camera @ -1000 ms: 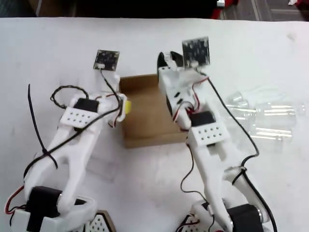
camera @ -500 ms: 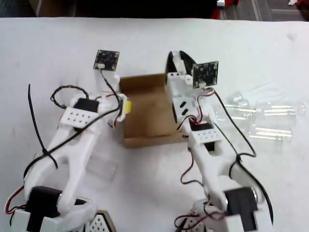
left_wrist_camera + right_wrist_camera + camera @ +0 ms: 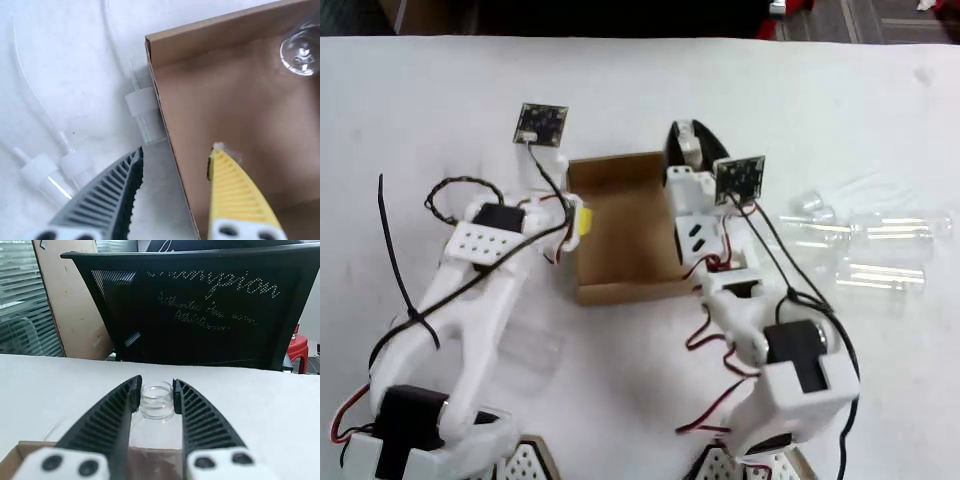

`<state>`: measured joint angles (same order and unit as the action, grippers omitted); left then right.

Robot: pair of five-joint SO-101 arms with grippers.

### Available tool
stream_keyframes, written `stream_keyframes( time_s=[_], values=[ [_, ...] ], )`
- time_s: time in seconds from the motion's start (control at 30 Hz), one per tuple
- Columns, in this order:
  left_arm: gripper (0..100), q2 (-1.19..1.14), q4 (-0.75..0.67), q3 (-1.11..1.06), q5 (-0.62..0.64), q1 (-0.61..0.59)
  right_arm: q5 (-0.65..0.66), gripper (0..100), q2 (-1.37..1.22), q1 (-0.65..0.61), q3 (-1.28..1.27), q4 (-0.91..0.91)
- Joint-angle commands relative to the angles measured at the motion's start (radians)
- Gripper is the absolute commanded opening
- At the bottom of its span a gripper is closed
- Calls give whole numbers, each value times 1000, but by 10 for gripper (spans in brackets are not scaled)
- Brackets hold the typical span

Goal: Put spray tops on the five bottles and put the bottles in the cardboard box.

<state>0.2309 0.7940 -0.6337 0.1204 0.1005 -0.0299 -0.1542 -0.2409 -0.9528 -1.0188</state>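
Note:
My right gripper (image 3: pixel 155 385) is shut on the neck of a clear, topless bottle (image 3: pixel 156 407), held upright over the far right corner of the cardboard box (image 3: pixel 620 250). The high view shows that gripper (image 3: pixel 690 140) at the box's far right edge. The bottle's round base (image 3: pixel 300 50) appears inside the box (image 3: pixel 215 100); whether it touches the floor is unclear. My left gripper (image 3: pixel 177 149) is open and straddles the box's left wall, yellow finger inside, grey finger outside. Three white spray tops (image 3: pixel 145 115) (image 3: pixel 75 165) (image 3: pixel 45 177) lie on the table beside that wall.
Several clear bottles (image 3: pixel 850 245) lie on their sides on the white table to the right of the box. A clear plastic piece (image 3: pixel 535 345) lies beside the left arm. A black mesh chair (image 3: pixel 200 305) stands beyond the table's far edge.
The right arm has folded back toward its base, and its gripper has shifted a little right along the box's far edge with the bottle. The left arm has not moved.

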Motion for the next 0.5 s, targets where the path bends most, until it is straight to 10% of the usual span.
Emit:
stream_keyframes(
  time_s=[0.0, 0.47],
  values=[
    [196, 8, -2, 8, 2, -12, -2, 15, -16, 13, 17, -71],
    [196, 8, -2, 8, 2, -12, -8, 163, -30, 8, 9, -71]
  ],
)
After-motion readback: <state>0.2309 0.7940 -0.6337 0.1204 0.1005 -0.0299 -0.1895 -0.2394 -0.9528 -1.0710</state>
